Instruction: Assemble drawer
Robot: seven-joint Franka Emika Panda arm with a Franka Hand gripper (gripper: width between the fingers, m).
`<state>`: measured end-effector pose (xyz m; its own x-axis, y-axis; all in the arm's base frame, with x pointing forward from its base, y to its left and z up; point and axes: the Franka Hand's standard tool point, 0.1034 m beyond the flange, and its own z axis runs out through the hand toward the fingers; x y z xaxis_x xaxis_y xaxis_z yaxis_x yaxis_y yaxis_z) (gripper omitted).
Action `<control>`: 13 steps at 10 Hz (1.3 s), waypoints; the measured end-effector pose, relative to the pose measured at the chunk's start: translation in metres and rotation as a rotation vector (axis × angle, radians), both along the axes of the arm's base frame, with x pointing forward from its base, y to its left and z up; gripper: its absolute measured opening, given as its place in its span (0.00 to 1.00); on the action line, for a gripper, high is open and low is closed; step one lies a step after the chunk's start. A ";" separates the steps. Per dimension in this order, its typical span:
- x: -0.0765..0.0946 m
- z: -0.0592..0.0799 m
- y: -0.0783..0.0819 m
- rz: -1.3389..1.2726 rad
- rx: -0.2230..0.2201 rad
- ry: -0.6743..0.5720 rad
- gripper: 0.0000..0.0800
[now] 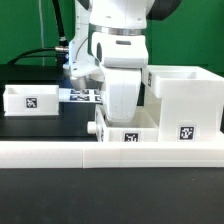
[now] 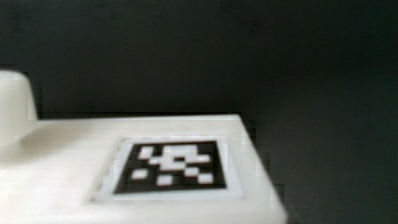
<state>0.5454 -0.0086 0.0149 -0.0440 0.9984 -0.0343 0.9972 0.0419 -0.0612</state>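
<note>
The large white cube-shaped housing (image 1: 186, 102) stands at the exterior view's right, with a marker on its front. One shallow white tray (image 1: 30, 98) lies at the left. A second tray (image 1: 128, 133) lies in the middle, next to the housing. My gripper (image 1: 120, 118) hangs low over this middle tray, and its fingertips are hidden by the white hand and the tray's wall. The wrist view shows a white drawer part with a black-and-white marker (image 2: 175, 165) close below the camera and a white edge (image 2: 13, 105) beside it. No fingers show there.
The long low white rail (image 1: 110, 153) runs across the front of the black table. The marker board (image 1: 84, 96) lies behind the gripper, between the left tray and the arm. A green backdrop stands behind.
</note>
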 end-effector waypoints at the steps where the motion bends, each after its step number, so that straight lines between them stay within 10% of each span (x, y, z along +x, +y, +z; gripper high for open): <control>1: 0.000 0.000 0.000 -0.001 0.000 0.000 0.05; 13: 0.002 -0.004 0.013 -0.014 0.014 -0.070 0.05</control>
<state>0.5469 0.0042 0.0108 -0.0279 0.9994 -0.0224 0.9996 0.0281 0.0089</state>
